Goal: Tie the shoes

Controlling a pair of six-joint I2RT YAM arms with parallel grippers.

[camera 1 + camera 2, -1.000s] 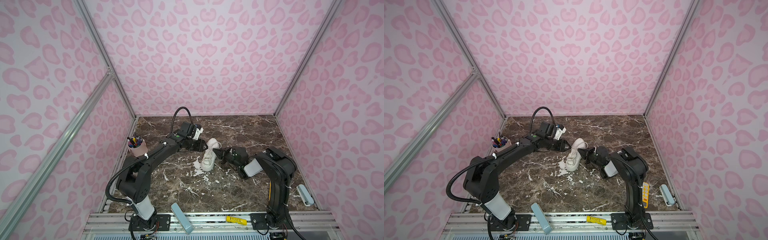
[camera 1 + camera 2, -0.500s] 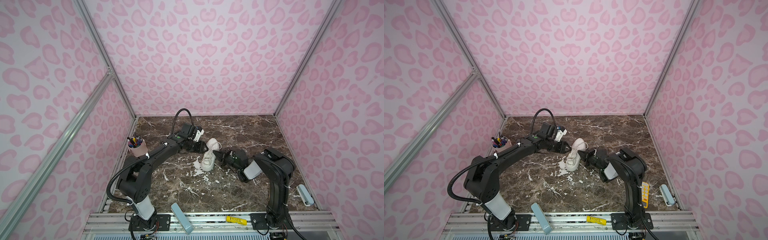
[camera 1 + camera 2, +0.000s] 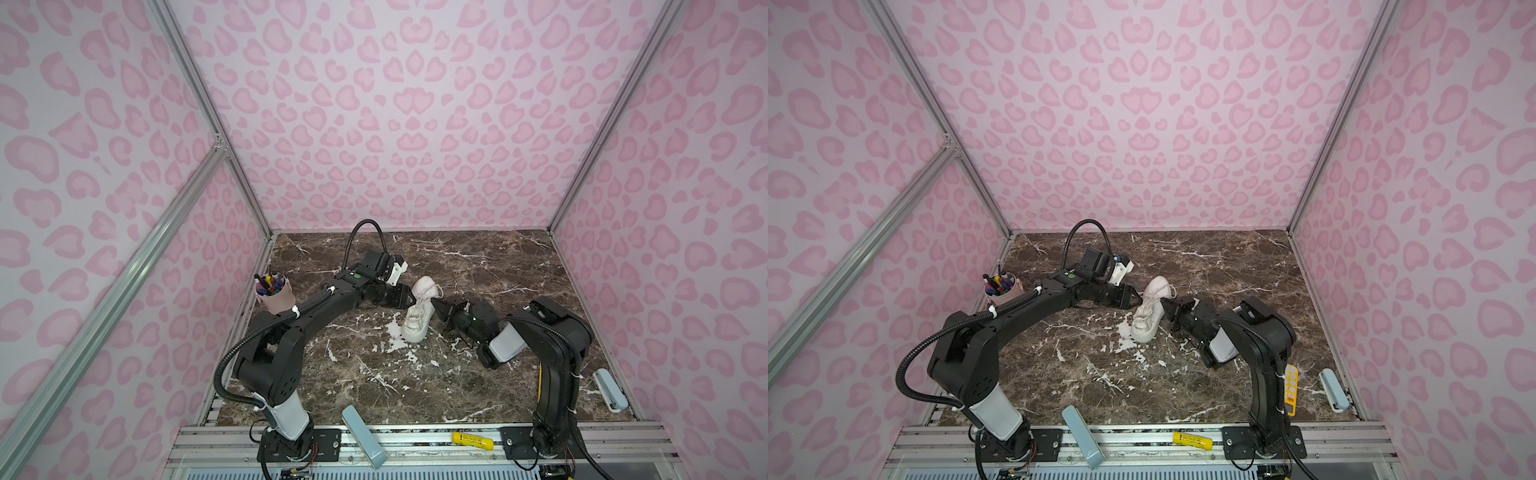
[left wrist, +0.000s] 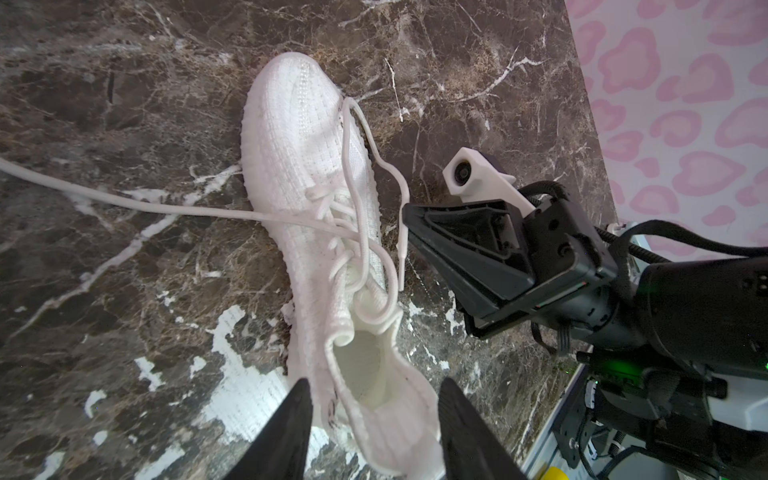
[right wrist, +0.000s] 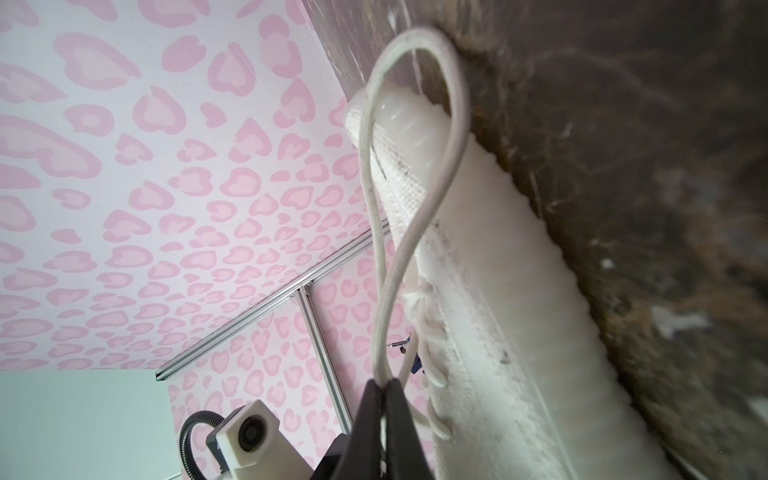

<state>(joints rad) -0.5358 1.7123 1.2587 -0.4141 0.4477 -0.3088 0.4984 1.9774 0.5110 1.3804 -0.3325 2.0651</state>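
Aluminium rail [image 3: 436, 430] runs across the front of the cell, carrying a blue-grey block [image 3: 363, 436] and a yellow tag [image 3: 473, 440] between the two arm bases. Beyond it, on the brown marble table [image 3: 374, 386], we find the white sneaker [image 3: 415, 322] standing on its sole near the middle in both top views, with its heel toward the rail and its toe toward the back.

The right gripper [image 3: 434, 303] comes in low against the sneaker's right flank. In its wrist view we see the black tips pressed together on a loop of white lace [image 5: 457, 124] that rises along the shoe's side. The left gripper [image 3: 409, 299] meets the heel from the other side. In its wrist view the fingers [image 4: 291, 419] stand apart, one on each side of the heel collar, and we cannot tell whether they pinch the knit. A second strand runs off across the marble.

Farther left, by the side panel, stands a pink cup [image 3: 275, 295] of pens. A pink heart-spotted wall [image 3: 395, 124] closes the back.
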